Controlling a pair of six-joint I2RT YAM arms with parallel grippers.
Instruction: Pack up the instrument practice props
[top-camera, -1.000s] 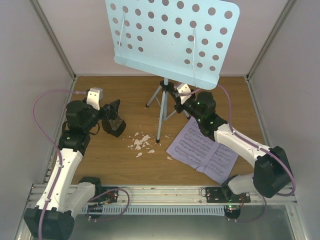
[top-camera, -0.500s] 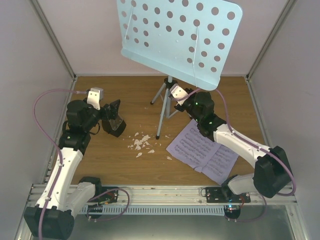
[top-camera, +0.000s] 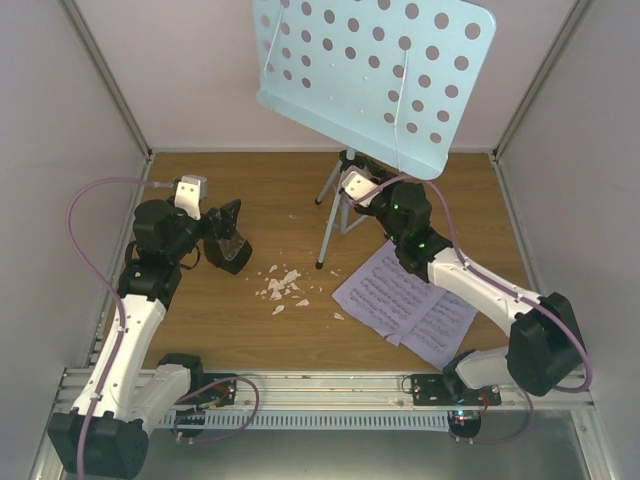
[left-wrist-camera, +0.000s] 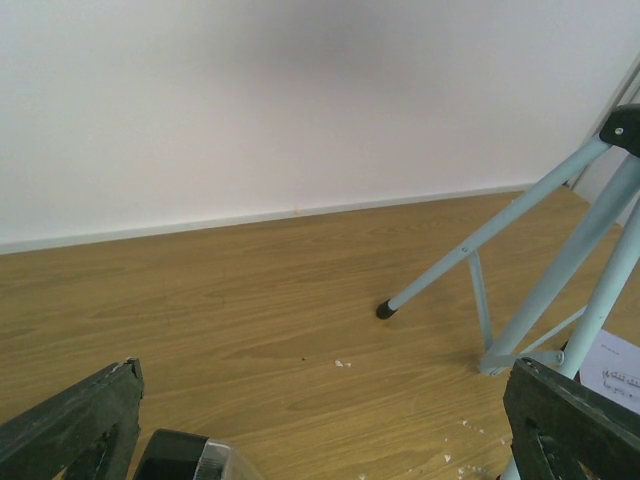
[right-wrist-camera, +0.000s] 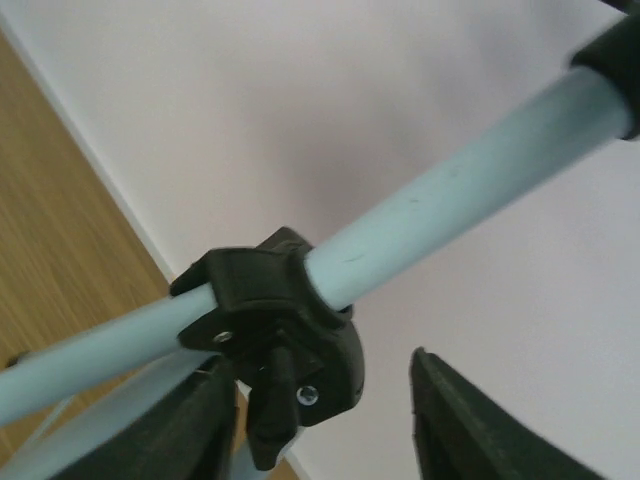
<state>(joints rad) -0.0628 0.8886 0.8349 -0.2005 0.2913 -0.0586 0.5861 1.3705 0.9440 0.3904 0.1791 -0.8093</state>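
Your right gripper (right-wrist-camera: 325, 395) sits at the pole of the light blue music stand (top-camera: 380, 70), just by the black hub (right-wrist-camera: 275, 320) where the legs join. Its jaws are parted, one finger stands clear of the hub, and it grips nothing. The lilac sheet-music pages (top-camera: 405, 300) lie flat on the wooden table (top-camera: 220, 320), under that outstretched forearm. Your left gripper (left-wrist-camera: 322, 400), on a bent arm, is spread wide. The black metronome (left-wrist-camera: 185, 458) sits low between its fingers, unclamped. White crumbs (top-camera: 282, 285) lie between the arms.
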